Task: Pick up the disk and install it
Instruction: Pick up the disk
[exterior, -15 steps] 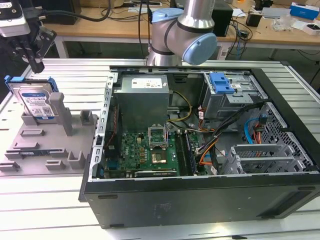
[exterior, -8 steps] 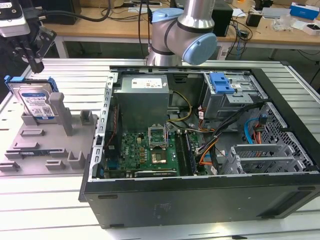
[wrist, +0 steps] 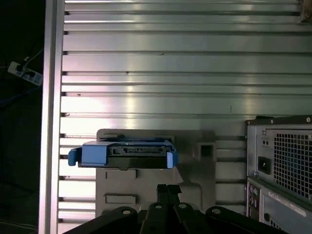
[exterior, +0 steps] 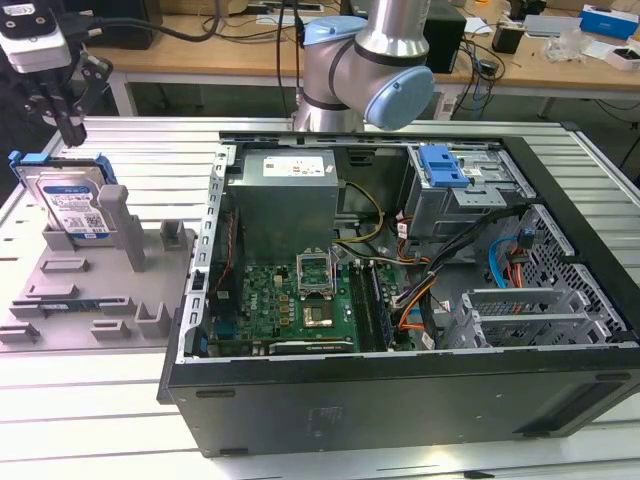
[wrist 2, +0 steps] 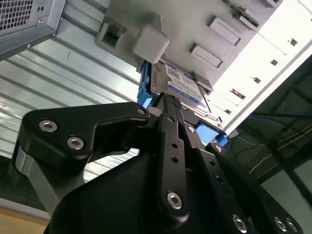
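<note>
Disk (exterior: pixel 70 195): upright in holder (exterior: pixel 95 290), upper left, exterior view. Pincer (exterior: pixel 75 130) closed, empty, just above (pick-up step, not yet gripped); grasp prob. needs it parted.

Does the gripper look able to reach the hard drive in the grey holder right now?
Probably yes: the gripper hangs just above the hard drive, whose top edge stands clear of the grey holder, with nothing between them.

The tool (exterior: pixel 76 138) hangs pointing down, jaws closed together.
</note>
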You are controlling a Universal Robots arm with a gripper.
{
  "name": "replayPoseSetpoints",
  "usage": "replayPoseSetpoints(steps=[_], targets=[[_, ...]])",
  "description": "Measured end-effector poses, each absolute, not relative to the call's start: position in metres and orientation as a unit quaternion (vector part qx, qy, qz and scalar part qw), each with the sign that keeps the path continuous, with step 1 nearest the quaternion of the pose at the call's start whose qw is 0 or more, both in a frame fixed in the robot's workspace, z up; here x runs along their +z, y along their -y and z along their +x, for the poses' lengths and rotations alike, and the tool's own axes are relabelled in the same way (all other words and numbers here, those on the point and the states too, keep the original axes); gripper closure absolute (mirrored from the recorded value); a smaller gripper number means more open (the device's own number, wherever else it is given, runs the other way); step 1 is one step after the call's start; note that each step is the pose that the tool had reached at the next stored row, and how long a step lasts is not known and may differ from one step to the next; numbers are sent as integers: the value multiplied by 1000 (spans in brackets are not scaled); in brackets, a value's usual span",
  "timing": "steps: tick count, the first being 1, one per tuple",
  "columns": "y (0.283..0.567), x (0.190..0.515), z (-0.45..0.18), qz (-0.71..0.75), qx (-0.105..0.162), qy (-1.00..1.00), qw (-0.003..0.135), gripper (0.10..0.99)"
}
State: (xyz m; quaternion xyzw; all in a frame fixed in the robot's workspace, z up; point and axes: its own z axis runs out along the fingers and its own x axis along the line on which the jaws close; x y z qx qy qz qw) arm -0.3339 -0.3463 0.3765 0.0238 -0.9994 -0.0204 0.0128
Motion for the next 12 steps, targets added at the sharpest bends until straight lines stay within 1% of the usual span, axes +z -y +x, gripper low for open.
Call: replayPoseSetpoints(steps=[12], targets=[[346,376,-334,191,-18,981,15,980]])
